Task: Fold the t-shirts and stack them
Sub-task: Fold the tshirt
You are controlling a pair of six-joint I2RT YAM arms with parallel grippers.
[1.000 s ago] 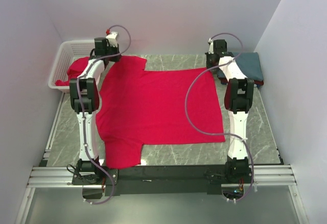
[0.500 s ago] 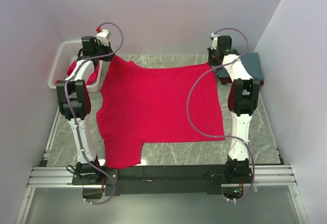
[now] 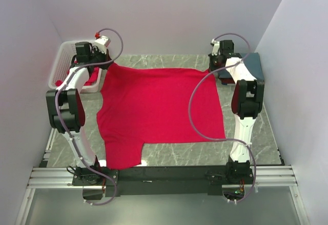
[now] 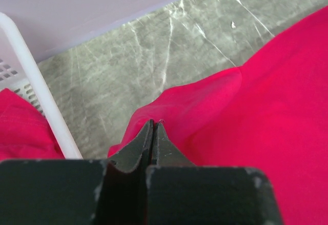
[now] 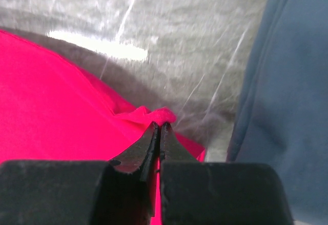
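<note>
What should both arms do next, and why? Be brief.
Probably carry the far edge of the red t-shirt toward the near edge to fold it in half: both sets of jaws are shut on its far corners, lifted off the table.

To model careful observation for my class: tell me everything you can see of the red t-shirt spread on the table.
The red t-shirt is plain bright red soft cloth, short-sleeved, spread mostly flat on the grey marbled table, one sleeve reaching its near edge. Its two far corners are pinched: the left pincer is shut on one, the right pincer on the other, the far edge running straight between them.
</note>
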